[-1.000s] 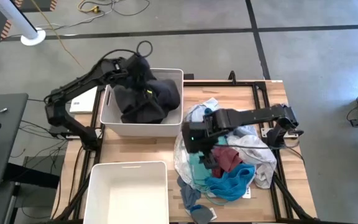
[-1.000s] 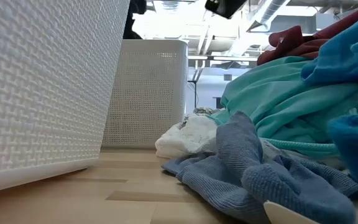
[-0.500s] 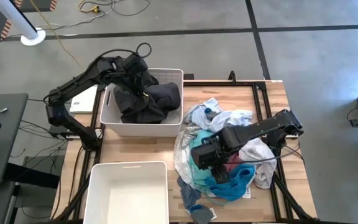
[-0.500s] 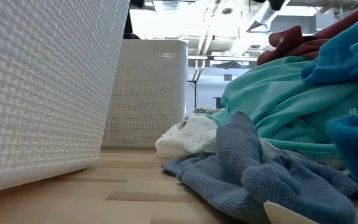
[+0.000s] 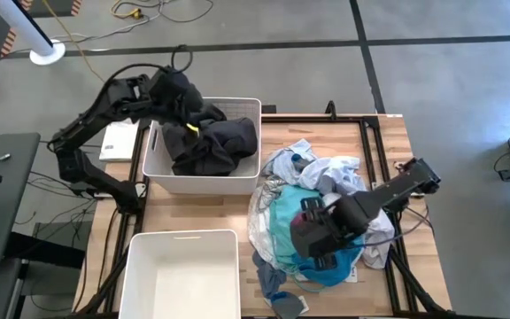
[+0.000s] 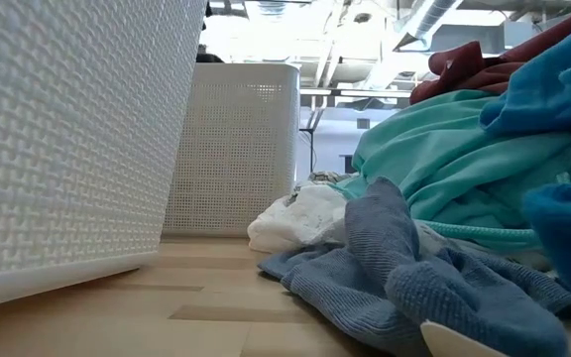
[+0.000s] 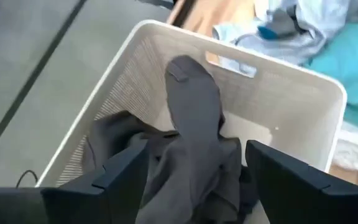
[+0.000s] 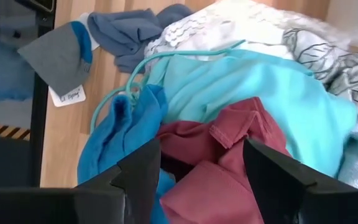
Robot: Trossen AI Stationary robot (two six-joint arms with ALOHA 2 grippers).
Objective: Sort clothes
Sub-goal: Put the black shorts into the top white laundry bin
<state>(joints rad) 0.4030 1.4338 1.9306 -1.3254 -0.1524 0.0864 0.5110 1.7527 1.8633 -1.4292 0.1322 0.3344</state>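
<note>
While the left hand (image 7: 194,180) hangs spread and empty over the far white bin (image 5: 162,168), dark grey clothes (image 5: 209,142) lie heaped inside it. Spread too, the right hand (image 8: 201,165) hovers just above a maroon garment (image 8: 222,168) on the mixed pile (image 5: 326,221) covering the bench (image 5: 193,213), beside teal and bright blue pieces. Nearer, a second white bin (image 5: 135,275) stands.

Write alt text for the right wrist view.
The right pincer, open, hovers over a maroon garment in a clothes pile, with a teal garment beyond it and a bright blue one alongside on the wooden table.
</note>
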